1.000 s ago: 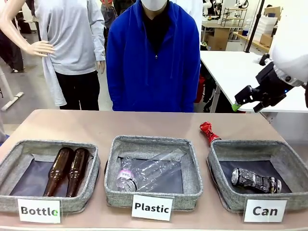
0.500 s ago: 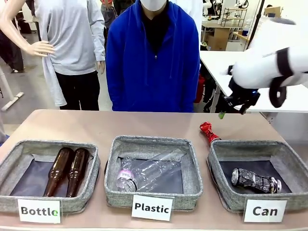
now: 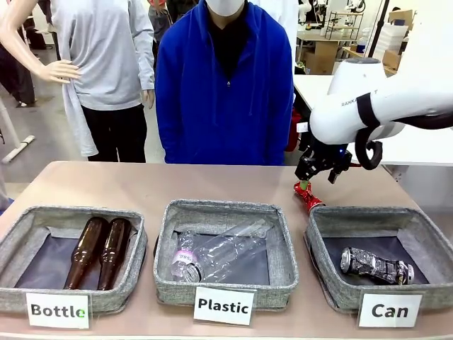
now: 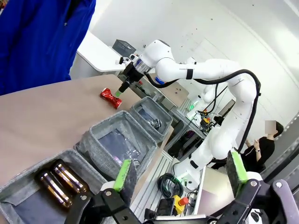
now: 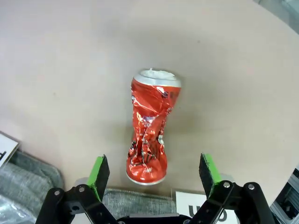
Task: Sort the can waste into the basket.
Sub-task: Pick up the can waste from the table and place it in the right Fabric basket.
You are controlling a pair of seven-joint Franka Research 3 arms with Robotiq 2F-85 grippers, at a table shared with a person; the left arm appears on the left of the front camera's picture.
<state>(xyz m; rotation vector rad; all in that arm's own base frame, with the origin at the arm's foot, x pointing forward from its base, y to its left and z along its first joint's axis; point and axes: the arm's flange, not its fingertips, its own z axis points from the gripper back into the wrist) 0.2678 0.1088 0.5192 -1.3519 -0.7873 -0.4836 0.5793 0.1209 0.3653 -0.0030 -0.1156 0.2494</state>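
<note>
We hover right gripper (image 5: 154, 175) over crushed red can (image 5: 149, 133), jaws wide, empty. Can lies on table (image 3: 141, 184) just behind Can basket (image 3: 425, 241); silver can (image 3: 375, 265) inside. Next: descend, straddle, close. Left gripper (image 4: 180, 177) wide, idle.

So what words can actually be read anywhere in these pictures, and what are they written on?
"Bottle": white card on the left basket.
"Plastic": white card on the middle basket.
"Can": white card on the right basket.
Print on the silver can, the red can and the plastic bottle's label: too small or crumpled to read.
Lettering on the right arm: too blurred.
</note>
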